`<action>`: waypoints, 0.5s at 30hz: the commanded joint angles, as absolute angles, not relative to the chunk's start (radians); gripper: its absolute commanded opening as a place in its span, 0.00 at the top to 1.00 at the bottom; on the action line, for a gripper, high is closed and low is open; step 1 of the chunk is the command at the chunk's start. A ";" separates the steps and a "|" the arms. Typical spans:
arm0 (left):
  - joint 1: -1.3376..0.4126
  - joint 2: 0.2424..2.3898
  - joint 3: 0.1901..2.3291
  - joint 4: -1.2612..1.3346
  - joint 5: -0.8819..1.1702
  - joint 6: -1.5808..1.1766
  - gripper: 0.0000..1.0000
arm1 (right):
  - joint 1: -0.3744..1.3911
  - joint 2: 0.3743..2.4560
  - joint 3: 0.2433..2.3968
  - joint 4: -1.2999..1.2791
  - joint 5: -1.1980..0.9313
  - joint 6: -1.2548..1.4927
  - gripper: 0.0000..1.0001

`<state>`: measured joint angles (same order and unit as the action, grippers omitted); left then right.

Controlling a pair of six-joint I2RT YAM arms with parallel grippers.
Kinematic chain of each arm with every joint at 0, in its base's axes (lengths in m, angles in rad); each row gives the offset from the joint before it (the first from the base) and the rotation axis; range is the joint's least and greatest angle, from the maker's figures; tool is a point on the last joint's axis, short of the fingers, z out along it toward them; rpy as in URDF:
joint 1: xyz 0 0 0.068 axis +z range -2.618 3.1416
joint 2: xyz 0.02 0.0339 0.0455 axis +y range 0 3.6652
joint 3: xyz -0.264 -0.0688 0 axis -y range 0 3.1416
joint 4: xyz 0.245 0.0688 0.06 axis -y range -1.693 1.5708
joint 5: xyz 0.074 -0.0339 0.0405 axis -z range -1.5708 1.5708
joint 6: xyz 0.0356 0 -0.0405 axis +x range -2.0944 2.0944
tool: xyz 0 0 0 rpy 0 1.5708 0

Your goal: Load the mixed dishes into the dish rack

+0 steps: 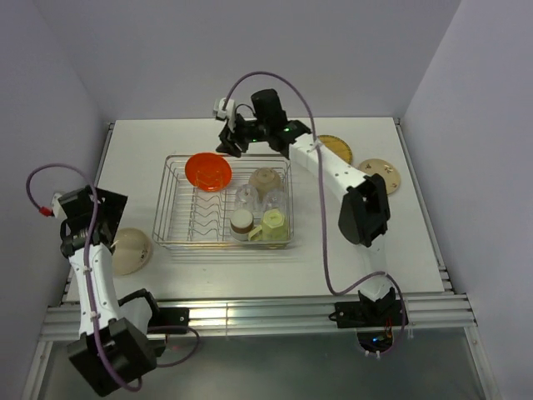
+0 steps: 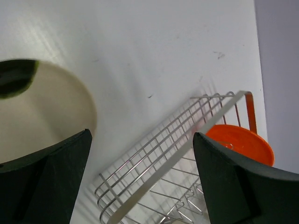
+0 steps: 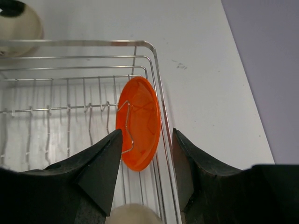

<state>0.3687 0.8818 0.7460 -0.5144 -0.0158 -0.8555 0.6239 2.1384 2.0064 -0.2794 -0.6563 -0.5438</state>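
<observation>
Orange plate (image 3: pixel 144 119) just below spread right jaws

Top cam: high, looks down on whole worktop (image 1: pixel 375 250). Wrist cams: close, angled down; all 3 share rack (image 1: pixel 179 218), plate (image 1: pixel 208 170).

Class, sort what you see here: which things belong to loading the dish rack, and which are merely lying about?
Belong to the job: dish rack, orange plate, beige bowl, clear cup, brown cup, green mug, cream bowl, yellow plate, tan plate.
Merely there: purple cable, aluminium rail.
</observation>
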 commanded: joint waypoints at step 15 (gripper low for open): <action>0.561 0.876 0.557 -0.827 -0.202 -1.212 0.04 | 0.557 1.732 1.646 -0.584 -0.844 -0.614 0.47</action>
<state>0.5556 0.8616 0.5888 -0.7811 -0.1329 -1.1690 0.5694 1.7699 1.6466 -0.5423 -0.8238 -0.5968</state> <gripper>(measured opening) 0.958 0.535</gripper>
